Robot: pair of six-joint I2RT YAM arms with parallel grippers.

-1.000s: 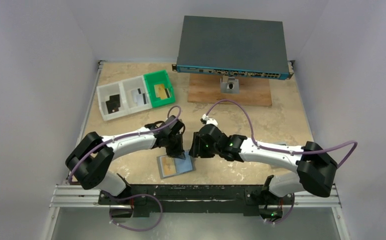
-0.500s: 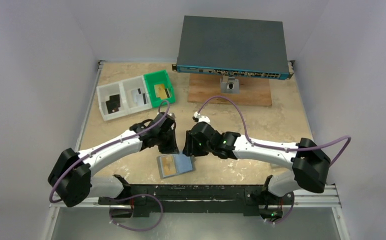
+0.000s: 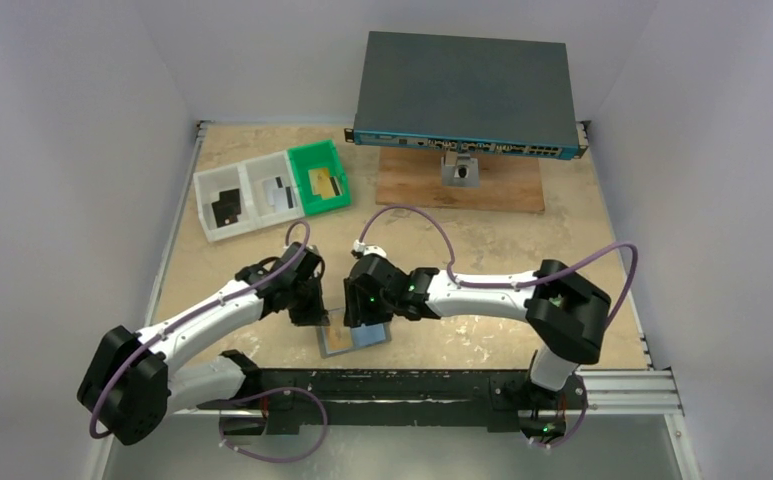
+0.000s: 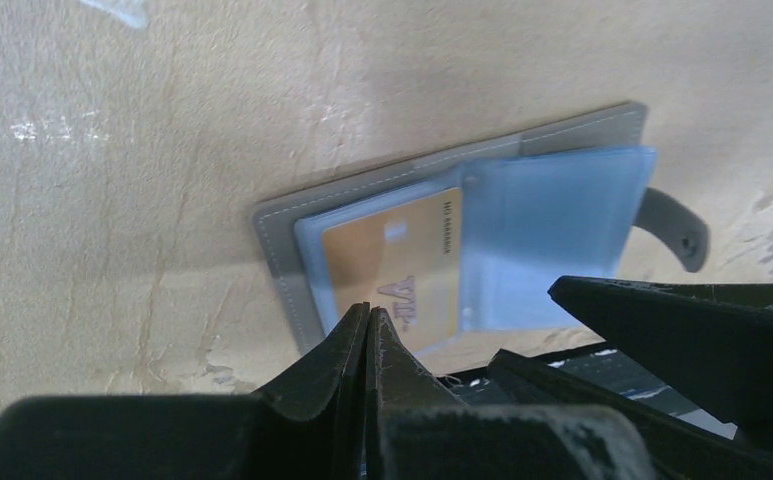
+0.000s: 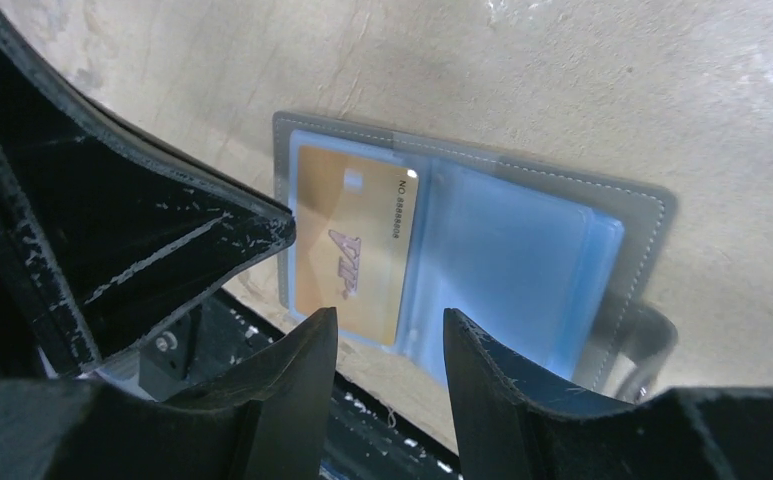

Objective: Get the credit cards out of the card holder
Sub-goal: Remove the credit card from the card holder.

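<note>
Showed the card holder (image 3: 362, 337) spread open at the desk's (image 3: 522, 250) near edge, gold card (image 5: 352, 245) in one clear pocket. Showed left claw (image 4: 367, 312) clenched on nothing, right claw (image 5: 390, 320) released. Likely needed one claw pinning the cover, the other sliding the card out.

The top view looks down from the near edge over the whole tabletop (image 3: 562, 250). Both wrist views closely share the card holder (image 4: 522, 220).
</note>
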